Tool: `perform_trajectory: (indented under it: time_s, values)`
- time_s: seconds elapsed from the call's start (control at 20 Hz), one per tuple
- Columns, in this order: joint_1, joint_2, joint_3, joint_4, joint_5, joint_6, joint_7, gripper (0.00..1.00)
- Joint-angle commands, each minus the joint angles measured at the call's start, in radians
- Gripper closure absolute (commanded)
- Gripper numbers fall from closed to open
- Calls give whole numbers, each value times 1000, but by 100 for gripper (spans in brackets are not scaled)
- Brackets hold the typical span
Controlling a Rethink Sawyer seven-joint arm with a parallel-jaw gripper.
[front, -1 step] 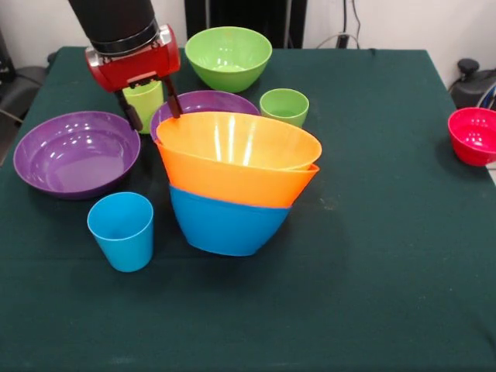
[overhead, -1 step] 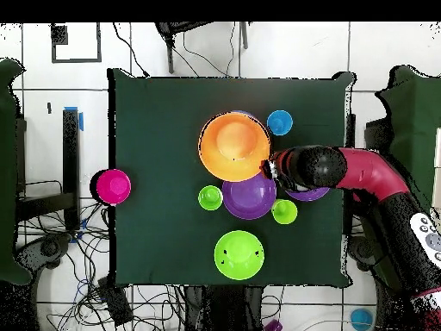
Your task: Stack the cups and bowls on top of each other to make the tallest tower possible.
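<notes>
- The hand (front, -1 step: 149, 110) hung spread apart, gripping nothing, just beside the orange bowl (front, -1 step: 236, 151); a low swing might have tipped the tower (front, -1 step: 232, 186).
- One finger stood before the yellow-green cup (front, -1 step: 147, 99); it could have knocked it over.

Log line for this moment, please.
gripper: open, at orange bowls' rim | tower: two orange bowls on blue bowl | sky blue cup: loose

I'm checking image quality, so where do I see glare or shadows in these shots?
Front view: bright streaks of glare on the top orange bowl and the purple bowl, and a soft shadow under the red bowl. Overhead view: the bowls look flat, and glare is hard to make out.
</notes>
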Motion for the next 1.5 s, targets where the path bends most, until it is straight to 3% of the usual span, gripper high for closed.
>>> perform_trajectory:
  time_s: [0.05, 1.1, 1.4, 1.45, 1.5]
  values:
    - [70, 19, -90, 1, 17, 58, 78, 0]
    - [112, 15, -94, -26, 8, -41, 45, 0]
    - [119, 27, -103, -46, 30, -2, 58, 0]
    - [121, 30, -104, -52, 33, 3, 58, 100]
    - [120, 32, -103, -52, 36, 5, 58, 100]
